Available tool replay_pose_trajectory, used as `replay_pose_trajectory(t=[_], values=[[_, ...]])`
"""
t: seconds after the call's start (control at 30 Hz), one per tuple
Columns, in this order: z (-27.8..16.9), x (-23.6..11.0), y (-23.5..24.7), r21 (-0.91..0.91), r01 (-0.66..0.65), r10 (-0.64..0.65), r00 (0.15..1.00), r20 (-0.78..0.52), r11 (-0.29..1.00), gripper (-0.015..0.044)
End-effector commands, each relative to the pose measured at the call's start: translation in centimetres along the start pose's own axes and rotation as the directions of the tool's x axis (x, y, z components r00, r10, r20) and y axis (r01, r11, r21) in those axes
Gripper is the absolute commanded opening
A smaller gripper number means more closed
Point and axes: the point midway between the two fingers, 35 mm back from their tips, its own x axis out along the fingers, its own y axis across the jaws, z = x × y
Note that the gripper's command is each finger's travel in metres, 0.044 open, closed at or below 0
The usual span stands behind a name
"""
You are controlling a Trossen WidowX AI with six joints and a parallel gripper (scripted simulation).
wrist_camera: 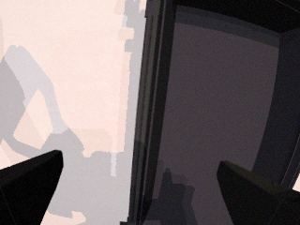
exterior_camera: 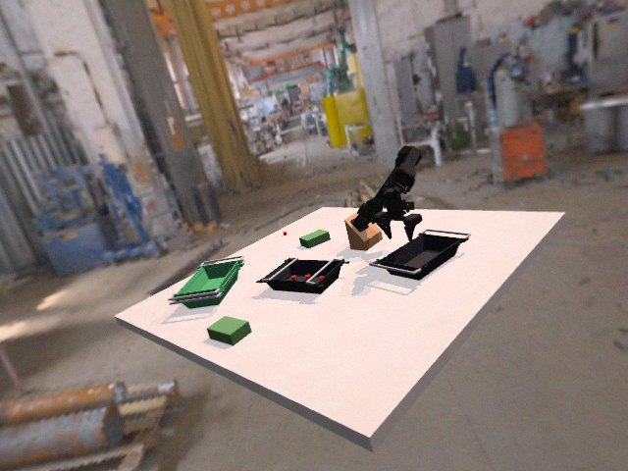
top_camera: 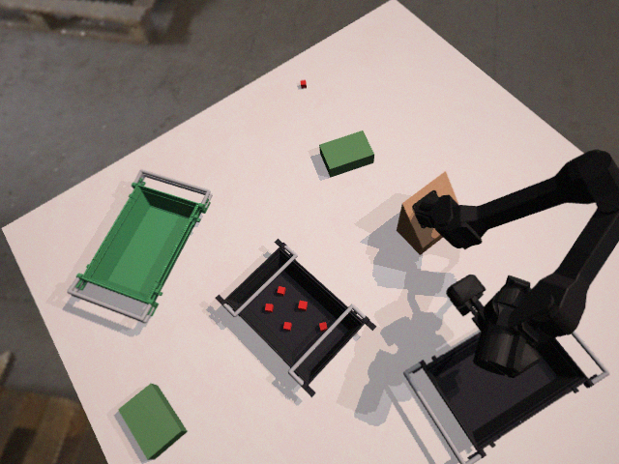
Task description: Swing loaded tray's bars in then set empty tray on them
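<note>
The loaded black tray (top_camera: pixel 248 284) (exterior_camera: pixel 284 280) stands mid-table with several red blocks (top_camera: pixel 286 325) inside. Its two grey wire bars (top_camera: pixel 264 287) (top_camera: pixel 322 339) lie in across its top. The empty black tray (top_camera: pixel 499 404) (exterior_camera: pixel 421 255) (wrist_camera: pixel 219 107) lies to its right near the table edge, with its bars (top_camera: pixel 429 414) swung out over the ends. My gripper (top_camera: pixel 507 360) (exterior_camera: pixel 397 231) (wrist_camera: pixel 142 167) is open and empty. It hangs pointing down over the empty tray, and its fingers straddle one long wall without touching it.
A green tray (top_camera: pixel 107 240) (exterior_camera: pixel 207 284) lies at the left. Two green blocks (top_camera: pixel 346 152) (top_camera: pixel 151 420) (exterior_camera: pixel 314 237) (exterior_camera: pixel 229 329), a brown box (top_camera: pixel 417 234) (exterior_camera: pixel 365 237) and a loose red block (top_camera: pixel 303 83) also lie on the table. The table edge runs close to the empty tray.
</note>
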Motion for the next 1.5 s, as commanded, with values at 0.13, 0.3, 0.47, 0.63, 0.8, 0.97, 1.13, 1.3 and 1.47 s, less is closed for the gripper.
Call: replay_pose_trajectory(t=[0.13,0.3,0.47,0.63,0.8,0.97,1.13,1.3,1.47], values=[[-0.3,2.0,0.5,0.004,-0.020,0.020,1.000,0.004,1.000,0.0440],[-0.3,3.1,0.5,0.002,-0.022,0.022,1.000,0.003,1.000,0.0440],[-0.3,4.3,0.5,0.002,-0.021,0.021,1.000,0.003,1.000,0.0440],[-0.2,5.4,0.4,0.003,-0.016,0.016,1.000,0.002,1.000,0.0440],[0.0,6.5,0.3,0.005,-0.008,0.008,1.000,0.002,1.000,0.0440],[0.3,7.5,0.2,0.009,0.002,-0.002,1.000,0.003,1.000,0.0440],[0.3,7.5,0.2,0.009,0.002,-0.002,1.000,0.003,1.000,0.0440],[0.3,7.5,0.2,0.009,0.002,-0.002,1.000,0.003,1.000,0.0440],[0.3,7.5,0.2,0.009,0.002,-0.002,1.000,0.003,1.000,0.0396]])
